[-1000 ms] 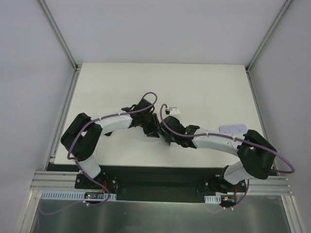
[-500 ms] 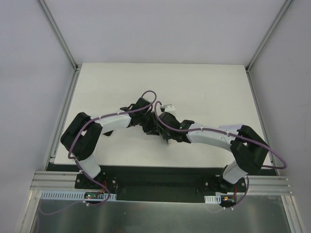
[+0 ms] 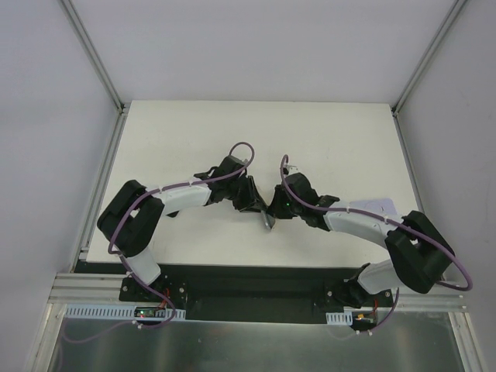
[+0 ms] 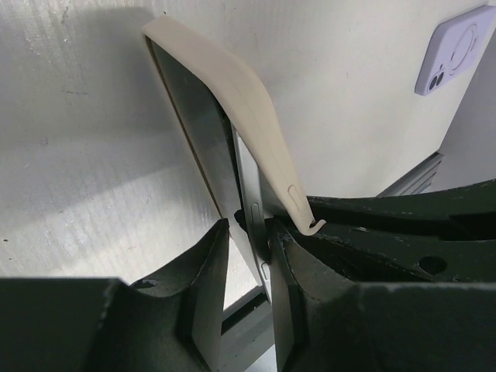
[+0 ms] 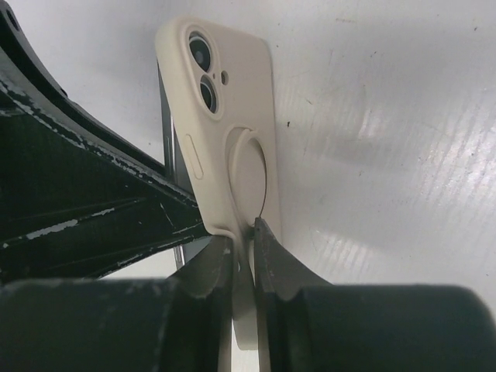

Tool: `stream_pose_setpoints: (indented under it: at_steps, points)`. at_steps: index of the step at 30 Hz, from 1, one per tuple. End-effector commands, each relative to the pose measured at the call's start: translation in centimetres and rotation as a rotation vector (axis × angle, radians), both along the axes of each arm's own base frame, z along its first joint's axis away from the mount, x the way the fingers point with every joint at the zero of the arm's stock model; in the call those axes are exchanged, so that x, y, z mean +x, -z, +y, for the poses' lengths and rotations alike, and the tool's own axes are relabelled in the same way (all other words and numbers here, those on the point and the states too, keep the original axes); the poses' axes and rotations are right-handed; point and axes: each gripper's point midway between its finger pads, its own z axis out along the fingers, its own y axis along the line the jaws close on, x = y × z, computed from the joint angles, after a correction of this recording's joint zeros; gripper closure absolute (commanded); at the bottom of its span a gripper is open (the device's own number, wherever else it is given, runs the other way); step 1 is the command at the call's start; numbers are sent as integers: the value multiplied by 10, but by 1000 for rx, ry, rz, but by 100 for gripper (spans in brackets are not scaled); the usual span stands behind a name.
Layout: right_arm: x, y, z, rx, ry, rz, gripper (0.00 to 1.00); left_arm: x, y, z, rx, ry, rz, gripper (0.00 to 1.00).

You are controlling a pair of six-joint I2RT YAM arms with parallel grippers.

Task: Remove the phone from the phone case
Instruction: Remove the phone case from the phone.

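The phone (image 4: 198,132), dark-screened with a silver edge, stands on edge above the table, held up between both arms (image 3: 267,218). My left gripper (image 4: 246,229) is shut on the phone's lower edge. The cream phone case (image 4: 240,85) bows away from the phone's back along one side, its lip curling free near my fingers. In the right wrist view the case (image 5: 232,116) shows its camera holes and ring. My right gripper (image 5: 242,232) is shut on the case's long side wall. The left gripper (image 3: 254,203) and right gripper (image 3: 279,208) nearly meet at mid-table.
A lilac phone case (image 4: 453,50) lies flat on the white table (image 3: 325,147) to the right, also visible beside the right arm (image 3: 376,205). Metal frame rails (image 3: 101,194) border the table on the left and right.
My right gripper has closed on the case and turned, still close to the left gripper. The case has started bending off the phone. The left jaws have narrowed.
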Motion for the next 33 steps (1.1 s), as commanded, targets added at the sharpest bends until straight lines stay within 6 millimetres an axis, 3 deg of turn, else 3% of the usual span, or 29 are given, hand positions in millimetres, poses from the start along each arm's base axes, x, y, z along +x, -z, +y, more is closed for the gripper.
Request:
stream_pose_setpoints:
  at_steps: [1,13,16,21,26,30,33]
  points:
    - [53,-12,-70,-75,299,-136,99,-113,71,131,531,69,409,100]
    - [54,-12,-77,-66,355,-130,99,-124,65,168,692,67,405,100]
    - [55,-27,-78,-148,354,-176,99,-125,63,178,770,70,405,100]
    - [52,-46,-76,-325,352,-238,99,-117,62,168,809,83,399,100]
    - [40,-27,-81,-472,312,-224,99,-109,60,160,797,80,381,100]
    - [26,2,-84,-514,271,-157,83,-106,57,155,779,84,379,100]
    - [21,21,-81,-555,243,-120,81,-105,58,154,775,87,379,100]
